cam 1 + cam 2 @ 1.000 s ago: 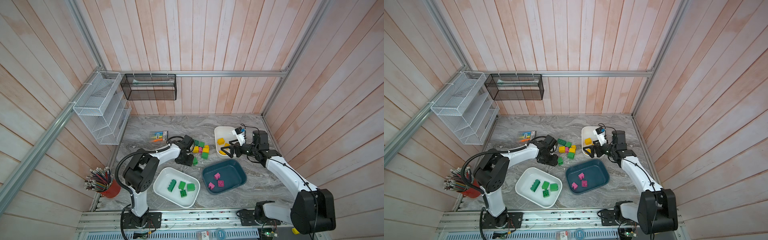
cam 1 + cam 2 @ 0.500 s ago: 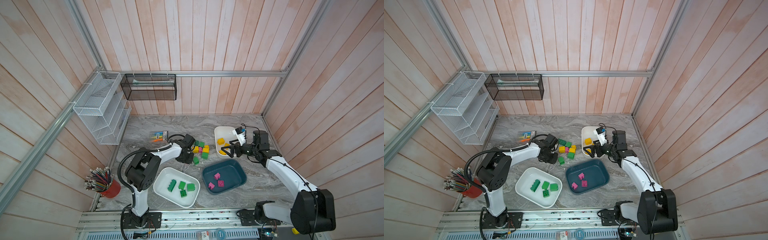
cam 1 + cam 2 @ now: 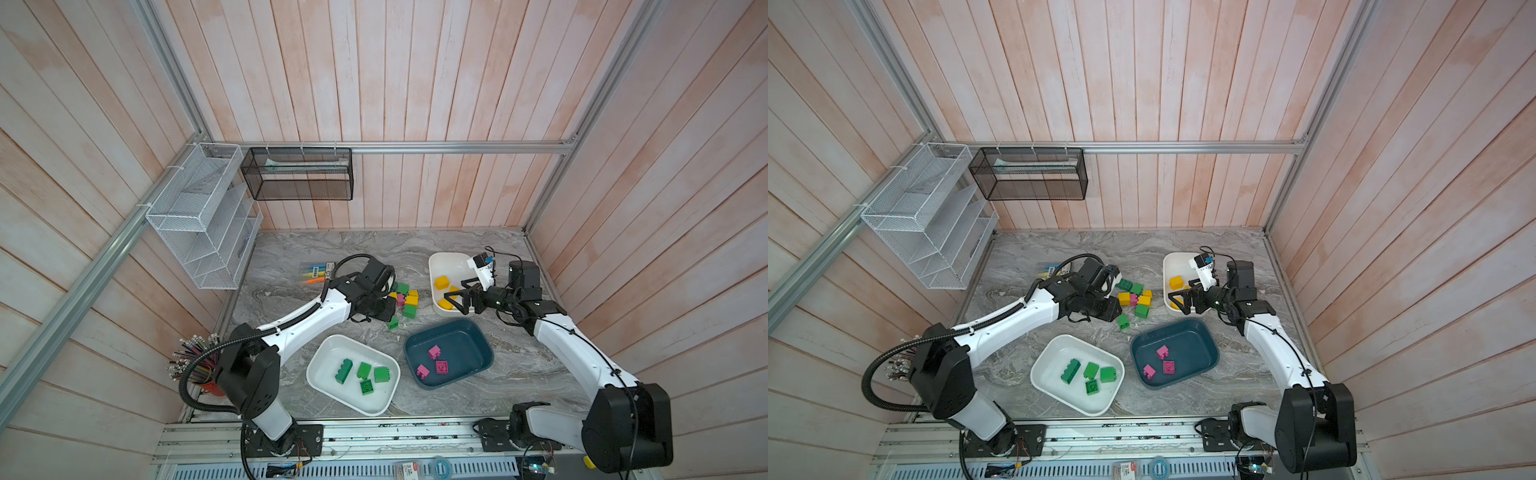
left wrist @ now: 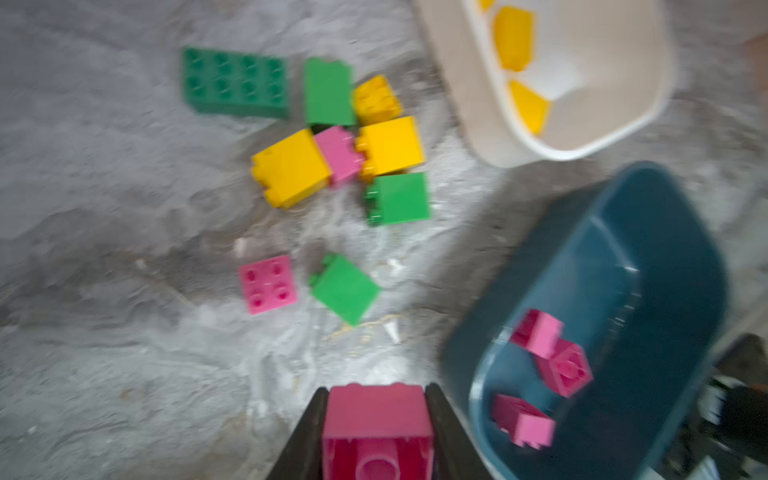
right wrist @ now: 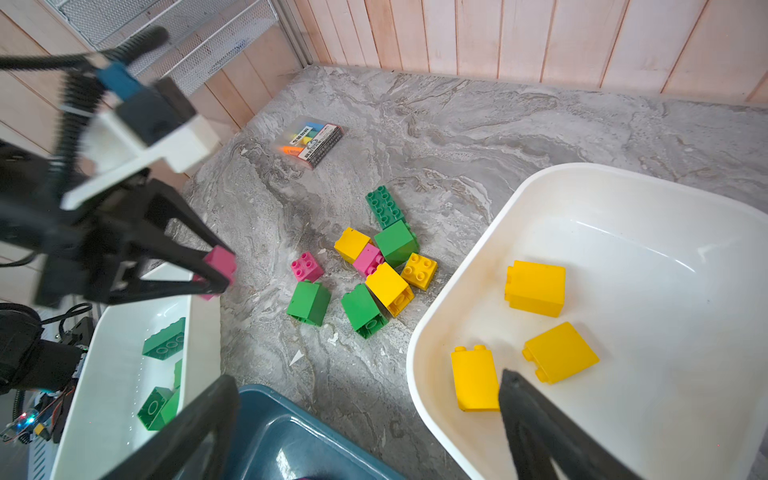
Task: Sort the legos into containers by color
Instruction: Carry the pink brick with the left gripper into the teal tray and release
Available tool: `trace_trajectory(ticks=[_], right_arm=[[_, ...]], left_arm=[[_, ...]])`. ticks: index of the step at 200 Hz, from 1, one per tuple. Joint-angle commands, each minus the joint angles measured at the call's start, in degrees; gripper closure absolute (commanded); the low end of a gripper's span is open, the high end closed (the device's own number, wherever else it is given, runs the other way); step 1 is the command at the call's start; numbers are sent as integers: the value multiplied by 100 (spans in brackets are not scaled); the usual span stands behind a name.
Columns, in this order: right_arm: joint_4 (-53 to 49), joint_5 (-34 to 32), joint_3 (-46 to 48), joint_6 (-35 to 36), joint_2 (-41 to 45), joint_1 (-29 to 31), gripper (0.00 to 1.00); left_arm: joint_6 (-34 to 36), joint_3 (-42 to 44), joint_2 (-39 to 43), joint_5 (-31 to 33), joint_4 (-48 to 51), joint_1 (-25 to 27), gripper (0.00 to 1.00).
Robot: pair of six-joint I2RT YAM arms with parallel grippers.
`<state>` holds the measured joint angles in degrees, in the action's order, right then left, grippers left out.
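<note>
My left gripper (image 4: 376,390) is shut on a pink lego (image 4: 376,419), well above the middle of the table. From the right wrist view that pink lego (image 5: 220,264) shows between the left fingers. In both top views the left gripper (image 3: 384,309) (image 3: 1111,309) covers it. Loose legos (image 3: 405,297) in green, yellow and pink lie in a pile mid-table. My right gripper (image 3: 453,299) (image 5: 365,378) is open and empty over the near rim of the white container (image 3: 434,266) holding yellow legos. Another white container (image 3: 328,353) holds green legos; the teal one (image 3: 478,336) holds three pink.
A pack of highlighters (image 3: 318,272) lies behind the left gripper. A red pencil cup (image 3: 212,384) stands by the left arm's base. A white wire basket (image 3: 199,216) and a black mesh basket (image 3: 297,178) hang on the walls.
My left gripper has shut on a pink lego at the near edge of the pile, uncovering a green one beside it. The right arm has not moved.
</note>
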<state>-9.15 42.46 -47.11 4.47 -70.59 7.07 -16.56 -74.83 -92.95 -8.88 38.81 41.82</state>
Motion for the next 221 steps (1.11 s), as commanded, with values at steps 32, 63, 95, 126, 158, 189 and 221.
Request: trace_trajectory(ticks=[32,63,95,126,158,189,221], right_arm=[[-284,-246,144,-85,388,-175,2],[-307,-282,242,-154,600,-272,2],[-360,-290,280,-170,690,-285,2],[-404,-317,282,-167,775,-283,2],[-340,-222,255,-183,700,-281,2],[-239,-109,242,-220,633,-284,2],[-182,-19,229,-228,567,-283,2]], left_arm=[[-59,-233,-633,-1101,-418,1033,76],[-26,-296,-1115,-958,-449,1235,76],[22,-402,-1536,-498,-322,1241,70],[182,-477,-1403,-509,-183,1240,51],[185,-503,-786,-761,-112,941,38],[331,-539,-308,-431,189,404,36],[482,-542,-415,243,191,-426,36]])
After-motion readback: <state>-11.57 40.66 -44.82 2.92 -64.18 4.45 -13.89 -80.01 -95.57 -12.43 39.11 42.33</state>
